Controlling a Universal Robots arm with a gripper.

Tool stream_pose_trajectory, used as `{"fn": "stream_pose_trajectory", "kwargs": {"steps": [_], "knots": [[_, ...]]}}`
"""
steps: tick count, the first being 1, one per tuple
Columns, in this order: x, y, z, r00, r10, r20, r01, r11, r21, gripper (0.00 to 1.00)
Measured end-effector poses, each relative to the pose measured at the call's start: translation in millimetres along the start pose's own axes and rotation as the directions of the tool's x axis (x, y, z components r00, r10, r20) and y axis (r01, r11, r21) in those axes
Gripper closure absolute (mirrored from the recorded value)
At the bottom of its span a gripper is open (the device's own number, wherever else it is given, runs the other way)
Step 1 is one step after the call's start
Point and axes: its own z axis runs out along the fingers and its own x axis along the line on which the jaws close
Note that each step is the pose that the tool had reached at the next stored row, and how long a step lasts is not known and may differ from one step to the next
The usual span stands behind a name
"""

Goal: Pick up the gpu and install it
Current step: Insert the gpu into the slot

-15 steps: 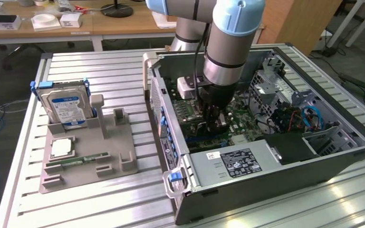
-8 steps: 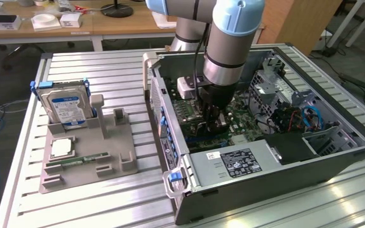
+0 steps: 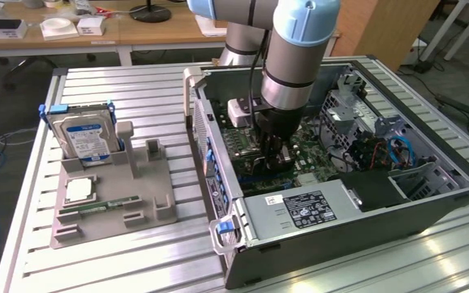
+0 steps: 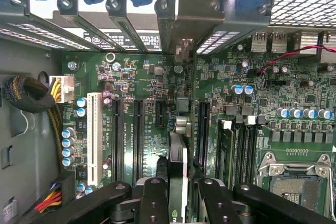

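My gripper (image 3: 275, 154) reaches down into the open computer case (image 3: 430, 207), low over the green motherboard (image 3: 308, 152). In the wrist view the gripper (image 4: 178, 195) is shut on the gpu (image 4: 177, 156), a thin card seen edge-on and standing upright between the black fingers (image 4: 152, 198). The card runs between two long black expansion slots (image 4: 201, 129) toward the case's rear wall. Its metal bracket (image 4: 178, 19) sits in line with a rear slot opening among the blue clips. I cannot tell whether its lower edge is seated in a slot.
A grey fixture (image 3: 116, 204) at the exterior view's left holds a blue-labelled hard drive (image 3: 88, 137), a processor chip (image 3: 80, 189) and a green memory stick (image 3: 100, 207). Inside the case are the power supply (image 3: 300, 210), a white slot (image 4: 94, 129), memory slots (image 4: 236, 145), the processor socket (image 4: 294, 182) and cables (image 4: 31, 98).
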Motion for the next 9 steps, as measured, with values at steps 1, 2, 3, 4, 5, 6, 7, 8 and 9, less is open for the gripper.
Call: {"fn": "stream_pose_trajectory", "kwargs": {"steps": [1, 2, 3, 4, 5, 6, 7, 8, 9], "knots": [[0.0, 0.1, 1.7, 1.0000, 0.000, 0.0001, 0.000, 1.0000, 0.0001, 0.73], [0.0, 0.3, 3.5, 1.0000, 0.000, 0.0002, 0.000, 1.0000, 0.0003, 0.73], [0.1, 0.4, 4.3, 1.0000, 0.000, -0.0007, 0.000, 1.0000, -0.0003, 0.73], [0.1, 0.4, 4.3, 1.0000, 0.000, -0.0005, 0.000, 1.0000, -0.0003, 0.73], [0.1, 0.5, 4.4, 1.0000, 0.000, -0.0004, 0.000, 1.0000, -0.0003, 0.73], [0.1, 0.5, 4.6, 1.0000, 0.000, -0.0002, 0.000, 1.0000, -0.0002, 0.73], [0.0, 0.4, 4.7, 1.0000, 0.000, 0.0001, 0.000, 1.0000, 0.0001, 0.73], [0.0, 0.5, 4.7, 1.0000, 0.000, 0.0002, 0.000, 1.0000, 0.0001, 0.73], [0.0, 0.4, 4.7, 1.0000, 0.000, 0.0002, 0.000, 1.0000, 0.0001, 0.73]]}}
